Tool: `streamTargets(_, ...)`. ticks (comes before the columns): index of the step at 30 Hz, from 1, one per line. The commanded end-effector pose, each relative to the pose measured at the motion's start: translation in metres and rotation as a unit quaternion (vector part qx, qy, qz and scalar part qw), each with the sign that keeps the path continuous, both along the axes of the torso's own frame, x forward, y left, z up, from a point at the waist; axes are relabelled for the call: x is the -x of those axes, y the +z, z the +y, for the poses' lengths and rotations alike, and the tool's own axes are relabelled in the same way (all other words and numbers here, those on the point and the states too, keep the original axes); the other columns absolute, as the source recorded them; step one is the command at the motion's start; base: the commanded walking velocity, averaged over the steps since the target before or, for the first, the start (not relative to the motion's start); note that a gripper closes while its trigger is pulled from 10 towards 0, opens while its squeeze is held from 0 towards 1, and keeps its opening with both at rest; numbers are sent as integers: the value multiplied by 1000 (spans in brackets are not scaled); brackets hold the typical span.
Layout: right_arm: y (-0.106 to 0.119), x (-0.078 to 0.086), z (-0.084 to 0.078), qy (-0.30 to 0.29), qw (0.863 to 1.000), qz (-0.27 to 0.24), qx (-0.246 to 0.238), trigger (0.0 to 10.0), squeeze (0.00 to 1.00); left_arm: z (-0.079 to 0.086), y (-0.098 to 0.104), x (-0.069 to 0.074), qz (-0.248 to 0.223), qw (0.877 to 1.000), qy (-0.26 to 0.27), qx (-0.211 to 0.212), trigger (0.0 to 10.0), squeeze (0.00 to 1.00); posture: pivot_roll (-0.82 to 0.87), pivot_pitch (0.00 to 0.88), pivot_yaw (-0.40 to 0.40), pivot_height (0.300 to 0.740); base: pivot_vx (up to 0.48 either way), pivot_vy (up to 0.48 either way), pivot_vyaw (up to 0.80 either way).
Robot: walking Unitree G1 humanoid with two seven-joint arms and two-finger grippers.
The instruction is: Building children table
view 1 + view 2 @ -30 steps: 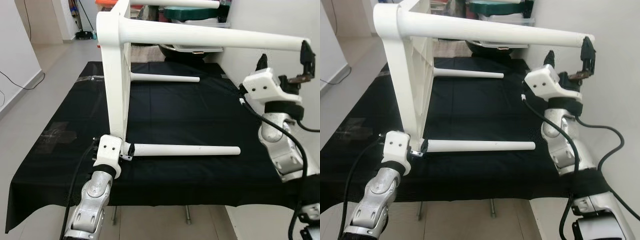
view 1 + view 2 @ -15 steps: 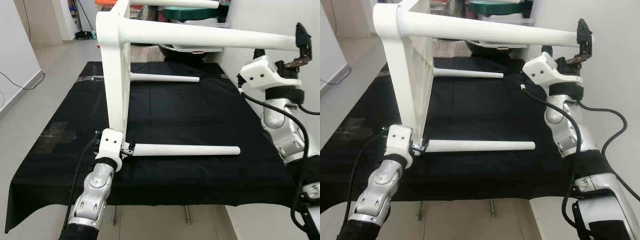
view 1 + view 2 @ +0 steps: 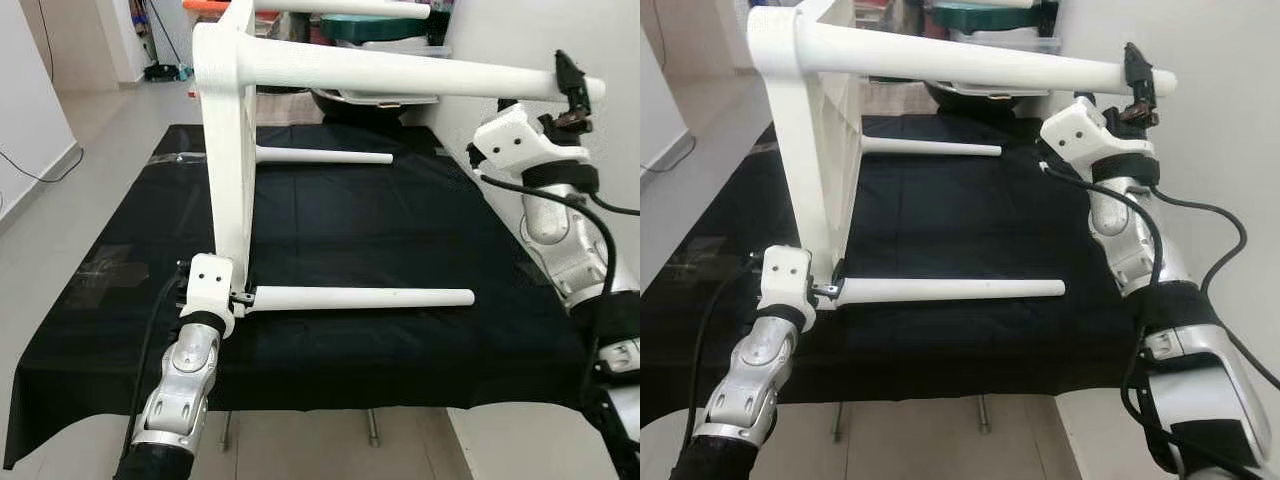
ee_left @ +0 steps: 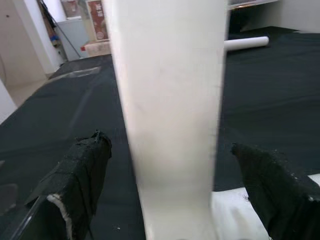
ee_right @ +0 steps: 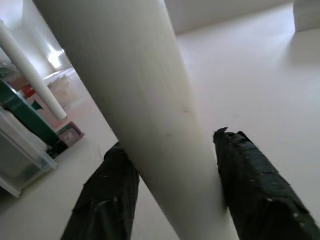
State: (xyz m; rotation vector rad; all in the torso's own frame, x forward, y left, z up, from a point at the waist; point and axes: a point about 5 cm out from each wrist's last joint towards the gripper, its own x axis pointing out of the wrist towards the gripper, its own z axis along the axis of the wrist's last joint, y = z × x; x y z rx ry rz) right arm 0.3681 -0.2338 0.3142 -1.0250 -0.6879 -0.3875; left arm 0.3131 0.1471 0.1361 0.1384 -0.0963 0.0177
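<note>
Right tool (image 3: 570,88) has risen and now clamps upper leg (image 3: 400,72); left tool (image 3: 238,297) straddles table frame (image 3: 226,150), jaws apart. Step: repositioning; next, coordinated tipping upright.

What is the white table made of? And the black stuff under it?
The white table looks like painted wood or plastic: smooth, matte, evenly white, with round legs; I cannot tell which. The black cover looks like thin cloth: dull, lightly creased, its edge hanging over the front.
</note>
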Motion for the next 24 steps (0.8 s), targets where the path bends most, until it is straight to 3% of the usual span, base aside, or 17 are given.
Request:
streamTargets(1, -6, -3, 1, 12, 1000, 19, -13, 0, 0, -2, -4, 0, 4, 1000, -3, 1, 10000, 0, 3, 0, -69, 740, 0, 0, 0)
streamTargets(8, -4, -7, -1, 21, 999, 30, -29, 0, 0, 3, -11, -3, 17, 1000, 8, 1, 10000, 0, 3, 0, -69, 740, 0, 0, 0)
streamTargets(14, 0, -9, 0, 36, 998, 28, -34, 0, 0, 23, -14, -9, 25, 999, 30, -10, 10000, 0, 1, 0, -67, 740, 0, 0, 0)
streamTargets(24, -9, -8, 11, 69, 995, 36, -57, 0, 0, 38, 3, -22, -1, 999, 45, -23, 10000, 0, -1, 0, -53, 740, 0, 0, 0)
